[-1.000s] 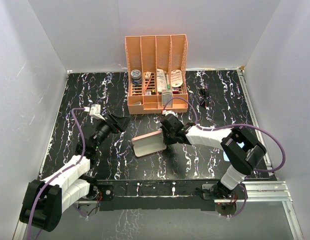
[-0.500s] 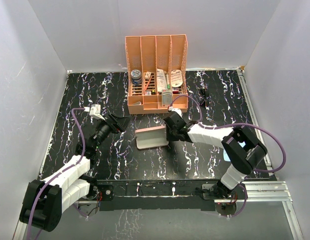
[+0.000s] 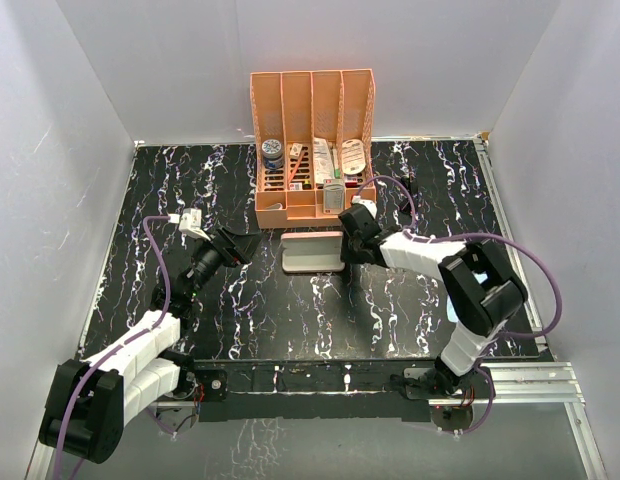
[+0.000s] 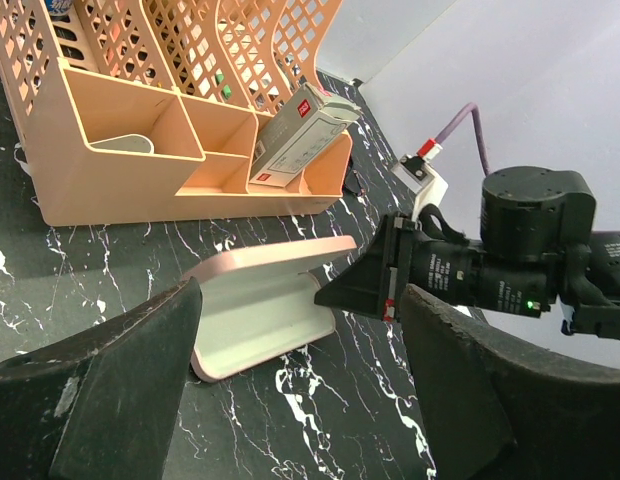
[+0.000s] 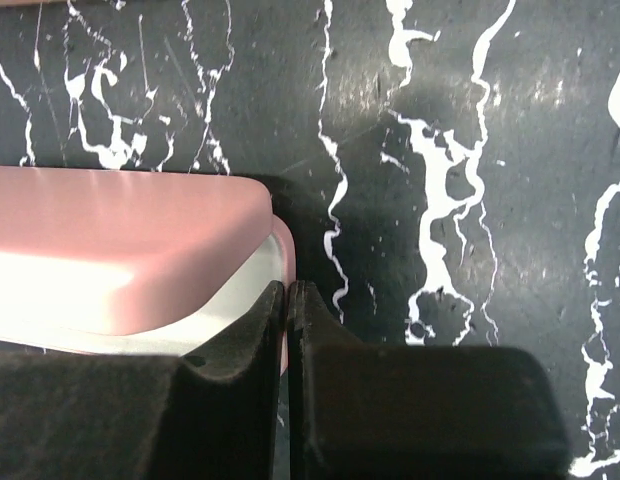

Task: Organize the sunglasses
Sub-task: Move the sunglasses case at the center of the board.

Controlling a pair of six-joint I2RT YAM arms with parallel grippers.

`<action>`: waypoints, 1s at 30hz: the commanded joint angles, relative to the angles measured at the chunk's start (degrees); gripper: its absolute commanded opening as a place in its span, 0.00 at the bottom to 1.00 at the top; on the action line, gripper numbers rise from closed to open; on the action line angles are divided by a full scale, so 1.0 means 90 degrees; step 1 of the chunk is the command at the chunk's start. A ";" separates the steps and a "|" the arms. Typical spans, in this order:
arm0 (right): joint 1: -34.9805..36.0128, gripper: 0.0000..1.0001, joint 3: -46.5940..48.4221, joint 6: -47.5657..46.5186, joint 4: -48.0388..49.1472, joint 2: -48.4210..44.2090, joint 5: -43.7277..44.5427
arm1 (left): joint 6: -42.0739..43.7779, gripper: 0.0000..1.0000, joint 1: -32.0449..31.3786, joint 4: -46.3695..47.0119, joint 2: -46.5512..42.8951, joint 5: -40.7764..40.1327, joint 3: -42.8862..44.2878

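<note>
Pink case (image 3: 312,255) lies open by the rack (image 3: 312,100); my right arm reaches low and forward, right jaws pinching its rim; my left arm is crooked, left jaws spread.

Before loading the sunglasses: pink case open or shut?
Open: pink case lid stands raised over its pale interior; right gripper pinches its rim.

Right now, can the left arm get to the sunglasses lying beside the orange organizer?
Probably not easily. The sunglasses lie far off to the right, while the left gripper hovers open on the left side; the right gripper, shut on the open pink glasses case, sits between them.
</note>
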 commanded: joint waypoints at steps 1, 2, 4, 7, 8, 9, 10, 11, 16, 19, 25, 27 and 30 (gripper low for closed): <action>-0.0134 0.00 0.0513 -0.0054 0.0497 0.0224 -0.0051 | 0.0013 0.79 0.0004 0.0187 -0.0071 0.0106 0.0047; -0.0160 0.00 0.0567 -0.0054 0.0509 0.0290 -0.0085 | 0.0021 0.79 0.0002 0.0179 -0.0071 0.0106 0.0051; -0.0176 0.00 0.0680 -0.0061 0.0503 0.0456 -0.0121 | 0.0029 0.79 0.0006 0.0166 -0.0071 0.0104 0.0060; -0.0186 0.00 0.0785 -0.0086 0.0488 0.0609 -0.0131 | 0.0051 0.79 0.0006 0.0128 -0.0079 0.0094 0.0080; -0.0193 0.00 0.0807 -0.0104 0.0475 0.0627 -0.0113 | 0.0057 0.79 0.0000 0.0120 -0.0087 0.0096 0.0081; -0.0197 0.00 0.0813 -0.0125 0.0472 0.0644 -0.0093 | 0.0063 0.79 0.0005 0.0109 -0.0086 0.0089 0.0090; -0.0196 0.00 0.0823 -0.0152 0.0464 0.0639 -0.0086 | 0.0067 0.79 0.0006 0.0106 -0.0082 0.0087 0.0098; -0.0198 0.00 0.0829 -0.0181 0.0454 0.0648 -0.0070 | 0.0068 0.79 0.0001 0.0109 -0.0073 0.0087 0.0100; -0.0211 0.05 0.0872 -0.0293 0.0362 0.0669 0.0054 | 0.0041 0.79 0.0001 0.0190 0.0011 0.0125 0.0100; -0.0227 0.17 0.0856 -0.0322 0.0348 0.0621 0.0032 | 0.0043 0.79 0.0000 0.0189 0.0022 0.0135 0.0105; -0.0224 0.42 0.0761 -0.0395 0.0324 0.0183 0.0056 | 0.0052 0.79 0.0000 0.0187 0.0034 0.0135 0.0098; -0.0216 0.43 0.0770 -0.0413 0.0267 0.0015 0.0076 | 0.0058 0.79 0.0004 0.0187 0.0027 0.0126 0.0091; -0.0216 0.45 0.0813 -0.0424 0.0132 -0.0200 0.0086 | 0.0072 0.79 0.0001 0.0150 0.0027 0.0116 0.0108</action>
